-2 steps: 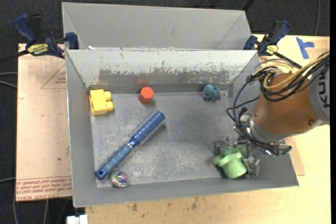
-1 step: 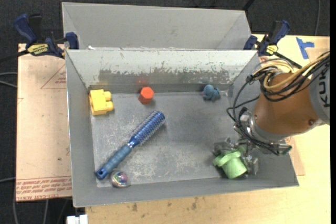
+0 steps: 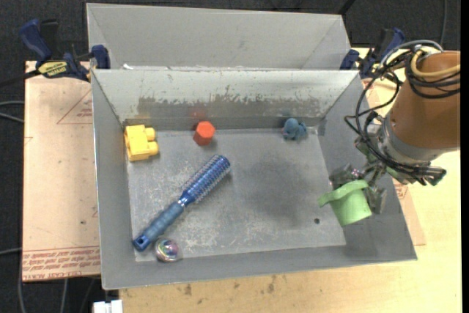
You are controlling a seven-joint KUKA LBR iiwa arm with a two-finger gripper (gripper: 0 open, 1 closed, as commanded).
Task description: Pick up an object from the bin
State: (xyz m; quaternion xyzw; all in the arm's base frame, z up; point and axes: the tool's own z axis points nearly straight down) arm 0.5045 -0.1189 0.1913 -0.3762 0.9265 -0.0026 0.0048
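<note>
So the gripper [image 3: 361,189] is sitting at roughly 3 to 4 o'clock in the bin [image 3: 220,84], right up against the sloped right wall, with its fingers clamped on a light green cup-shaped thing [image 3: 352,207] that's tilted over, rim pointing toward 9 o'clock. Everything else is well apart from it: a yellow block [image 3: 141,142] at 10 o'clock, a small orange-red cylinder [image 3: 204,131] near 11, and a little blue lump [image 3: 294,130] around 1 against the back wall. A blue hairbrush [image 3: 185,200] lies diagonally, handle toward 8 o'clock, with a shiny marble [image 3: 167,251] just beside the handle's end.
</note>
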